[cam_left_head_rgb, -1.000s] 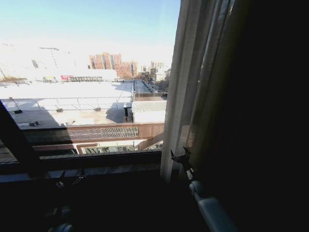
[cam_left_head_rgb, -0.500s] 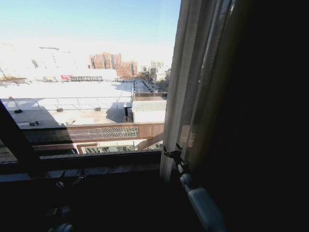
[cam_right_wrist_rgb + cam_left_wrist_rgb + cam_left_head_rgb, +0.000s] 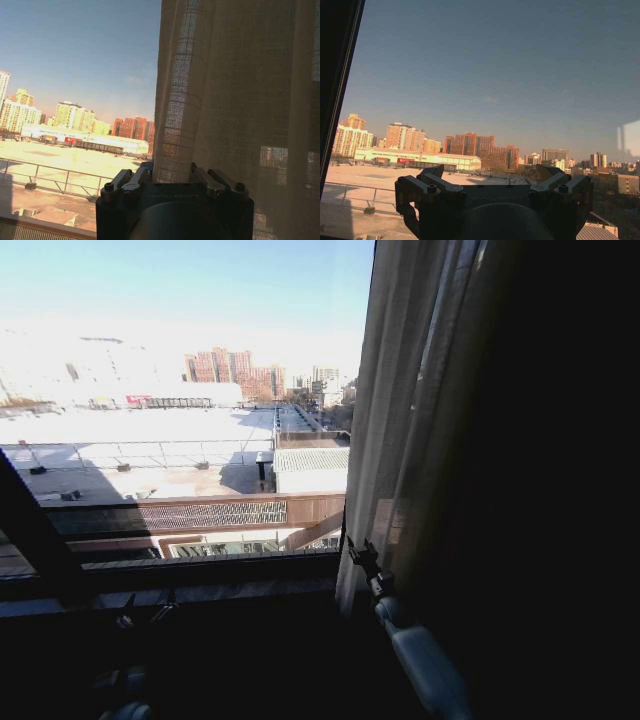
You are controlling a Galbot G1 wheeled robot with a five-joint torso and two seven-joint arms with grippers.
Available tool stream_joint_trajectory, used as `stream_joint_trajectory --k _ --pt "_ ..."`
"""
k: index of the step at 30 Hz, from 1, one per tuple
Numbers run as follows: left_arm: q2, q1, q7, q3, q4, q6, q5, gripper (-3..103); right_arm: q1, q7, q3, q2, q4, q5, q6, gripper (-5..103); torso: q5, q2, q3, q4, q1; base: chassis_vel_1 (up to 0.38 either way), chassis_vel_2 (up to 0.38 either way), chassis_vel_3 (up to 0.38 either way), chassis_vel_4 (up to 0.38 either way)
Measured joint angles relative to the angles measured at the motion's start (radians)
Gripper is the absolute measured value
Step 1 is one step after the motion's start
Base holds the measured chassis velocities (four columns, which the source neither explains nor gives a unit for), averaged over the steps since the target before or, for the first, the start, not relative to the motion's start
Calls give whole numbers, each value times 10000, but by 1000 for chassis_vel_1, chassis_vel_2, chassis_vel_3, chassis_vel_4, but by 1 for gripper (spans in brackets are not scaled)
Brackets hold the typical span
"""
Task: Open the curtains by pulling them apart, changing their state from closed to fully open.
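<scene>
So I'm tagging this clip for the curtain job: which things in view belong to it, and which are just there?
Part of the job:
- curtain, sheer cream panel bunched at the window's right side
- right gripper, at the curtain's inner edge, which hangs between its fingers in the right wrist view
- left gripper, low by the sill

Just there:
- window frame
- sill
- rooftops and buildings outside

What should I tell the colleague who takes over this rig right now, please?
Right gripper: raised at the inner edge of the right curtain, its fingers on either side of the hem in the right wrist view; grip not confirmed.
Left gripper: low by the sill, open, holding nothing.
Done: the window ahead is uncovered, the curtain bunched to the right.
Left: whether that curtain is pulled fully aside cannot be judged; a left curtain cannot be checked from here.
</scene>
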Motion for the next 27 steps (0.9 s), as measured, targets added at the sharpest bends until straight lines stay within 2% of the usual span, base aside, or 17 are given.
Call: stream_joint_trajectory --k 1,3,6,7,9,14,27 --pt "0 0 0 0 0 0 0 100 -8 -31 5 9 11 70 22 27 0 0 0 0 0 0 0 0 0" --pt "0 0 0 0 0 0 0 100 -19 -50 12 25 29 129 29 27 -1 1 0 0 0 0 0 0 0" --pt "0 0 0 0 0 0 0 100 -50 -217 91 95 45 205 164 12 0 0 0 2 0 0 0 0 0" --pt "0 0 0 0 0 0 0 100 -50 -217 91 95 45 205 164 12 0 0 0 2 0 0 0 0 0" --pt "0 0 0 0 0 0 1 100 -76 -362 118 96 45 325 202 2 0 0 0 1 0 0 0 0 0" --pt "0 0 0 0 0 0 0 100 -92 -796 260 63 -4 491 257 0 -1 0 0 0 0 0 0 0 0" --pt "1 0 0 0 0 0 0 100 -134 -945 428 -77 7 609 250 0 -1 1 0 2 0 -53 -45 55 41"
